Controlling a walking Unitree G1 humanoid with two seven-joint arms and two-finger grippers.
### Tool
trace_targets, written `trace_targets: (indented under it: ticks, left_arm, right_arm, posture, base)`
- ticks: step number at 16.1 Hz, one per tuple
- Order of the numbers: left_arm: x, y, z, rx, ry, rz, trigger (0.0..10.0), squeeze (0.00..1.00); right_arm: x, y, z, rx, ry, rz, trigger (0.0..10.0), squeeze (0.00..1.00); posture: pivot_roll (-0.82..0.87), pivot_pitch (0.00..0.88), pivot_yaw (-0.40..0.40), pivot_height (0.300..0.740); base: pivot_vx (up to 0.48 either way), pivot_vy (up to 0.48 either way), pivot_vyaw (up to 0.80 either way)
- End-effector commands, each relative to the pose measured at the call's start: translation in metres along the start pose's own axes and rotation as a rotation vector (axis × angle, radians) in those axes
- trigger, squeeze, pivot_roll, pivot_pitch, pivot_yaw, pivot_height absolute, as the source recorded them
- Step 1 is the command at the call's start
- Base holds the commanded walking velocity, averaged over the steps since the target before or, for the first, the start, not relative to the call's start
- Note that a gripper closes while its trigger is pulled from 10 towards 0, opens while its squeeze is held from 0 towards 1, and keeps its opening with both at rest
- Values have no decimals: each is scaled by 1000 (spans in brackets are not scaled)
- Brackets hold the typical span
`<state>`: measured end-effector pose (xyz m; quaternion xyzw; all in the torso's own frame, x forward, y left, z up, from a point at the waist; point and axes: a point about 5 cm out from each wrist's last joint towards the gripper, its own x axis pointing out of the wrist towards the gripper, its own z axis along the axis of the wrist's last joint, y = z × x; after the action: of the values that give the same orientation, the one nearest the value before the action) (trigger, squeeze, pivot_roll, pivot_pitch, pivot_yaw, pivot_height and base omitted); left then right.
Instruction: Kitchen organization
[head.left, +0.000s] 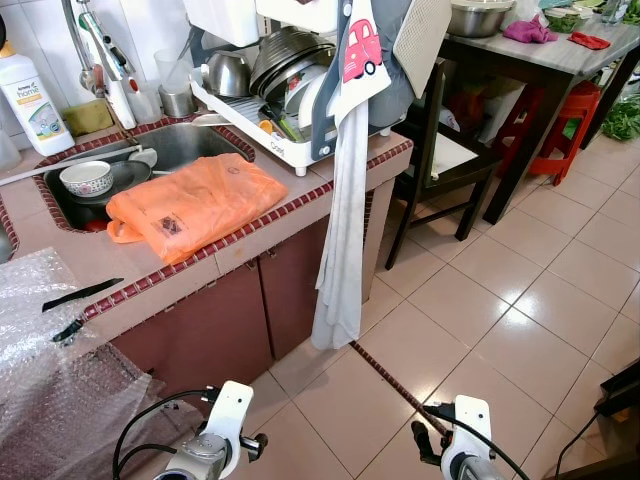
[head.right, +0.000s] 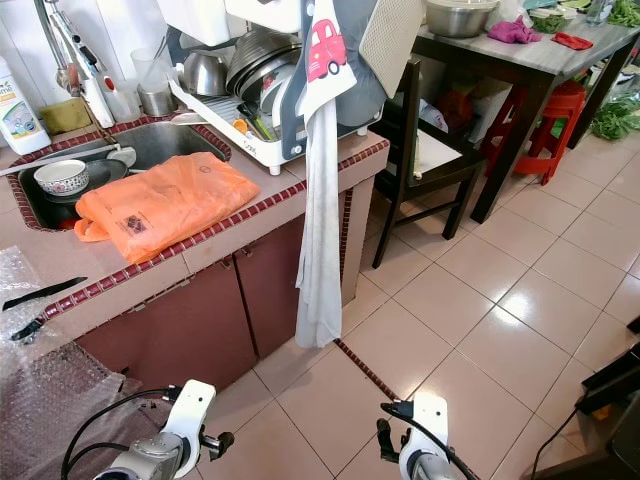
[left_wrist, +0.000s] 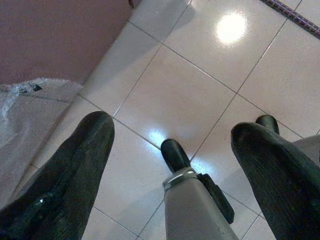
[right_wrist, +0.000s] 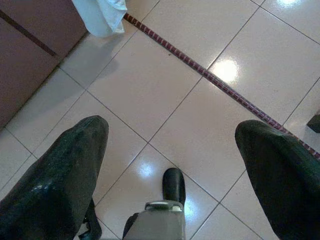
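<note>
On the far left a sheet of bubble wrap (head.left: 45, 330) lies over the end of the counter (head.left: 240, 240) and hangs down toward the floor, and a black strip (head.left: 82, 293) rests on top of it. Behind it a white bottle (head.left: 30, 100) stands by the wall. Next comes the sink (head.left: 190, 145), with a small patterned bowl (head.left: 87, 178) sitting on a dark plate (head.left: 125, 175) inside it. An orange plastic bag (head.left: 195, 205) lies flat on the front of the counter, partly over the edge of the sink. A tap (head.left: 100, 50) rises behind the sink, and a clear cup (head.left: 172, 68) and a metal cup (head.left: 178, 100) stand near it. Further right a white dish rack (head.left: 265, 125) holds a metal pot (head.left: 228, 72) and some plates and pans. A long grey cloth (head.left: 340, 250) with a red car picture hangs down from the rack past the counter's corner, nearly to the tiled floor (head.left: 500, 300). Right of the counter is a dark chair (head.left: 440, 160), then a table (head.left: 560, 65) with a metal bowl (head.left: 480, 15) and a pink cloth (head.left: 528, 30) on it, and a red stool (head.left: 560, 130) under it. Down low, the left gripper (left_wrist: 170, 150) hangs over the floor tiles beside the cupboard front, its two black fingers spread wide apart with nothing between them. The right gripper (right_wrist: 172, 150) hangs over the floor near the brown tile strip, its fingers also wide apart and holding nothing.
</note>
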<state>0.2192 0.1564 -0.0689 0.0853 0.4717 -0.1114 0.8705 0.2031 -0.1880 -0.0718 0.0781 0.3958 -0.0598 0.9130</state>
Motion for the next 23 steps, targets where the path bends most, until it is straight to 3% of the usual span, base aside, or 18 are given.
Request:
trace_targets:
  ticks: [1,2,3,8,11,13,14,15,18,21,23]
  left_arm:
    - [-4,10,83,-204,-239,53,10000,0]
    - [-4,13,84,-270,-218,44,10000,0]
    - [-4,13,83,-280,-205,33,10000,0]
    - [-4,13,80,-305,-193,38,10000,0]
    - [-4,16,79,-293,-185,50,10000,0]
    - [-4,21,77,-228,-177,82,10000,0]
    - [-6,34,64,-190,-152,130,10000,0]
    - [-7,42,48,-167,-99,153,10000,0]
    - [-8,45,10,-191,24,142,10000,0]
    - [-8,44,5,-224,22,140,10000,0]
    - [-9,47,2,-172,35,150,10000,0]
  right_arm:
    - [14,6,70,-53,-25,-54,10000,0]
    - [15,15,69,37,-28,-61,10000,0]
    - [15,19,66,60,-21,-64,10000,0]
    - [16,21,64,64,4,-57,10000,0]
    - [14,13,58,135,22,-90,10000,0]
    - [13,3,50,99,33,-128,10000,0]
    - [7,-14,24,-27,93,-191,10000,0]
    - [2,-20,7,-51,124,-199,10000,0]
    - [-4,-22,-16,-37,159,-174,10000,0]
    - [-6,-15,-26,-120,180,-83,10000,0]
    - [-7,-16,-27,-209,186,-58,10000,0]
  posture:
    - [21,0,-110,740]
    - [-21,0,-60,740]
    - [-19,0,-64,740]
    - [-10,0,-66,740]
    - [-5,0,-56,740]
    - [-4,0,-47,740]
    - [3,0,-41,740]
    - [3,0,-36,740]
    - [-7,0,-26,740]
    - [10,0,-38,740]
    - [19,0,-40,740]
  base:
    - [0,0,0]
    - [0,0,0]
    - [0,0,0]
    - [0,0,0]
    - [0,0,0]
    - [0,0,0]
    - [0,0,0]
    - [0,0,0]
    - [0,0,0]
    - [0,0,0]
    - [0,0,0]
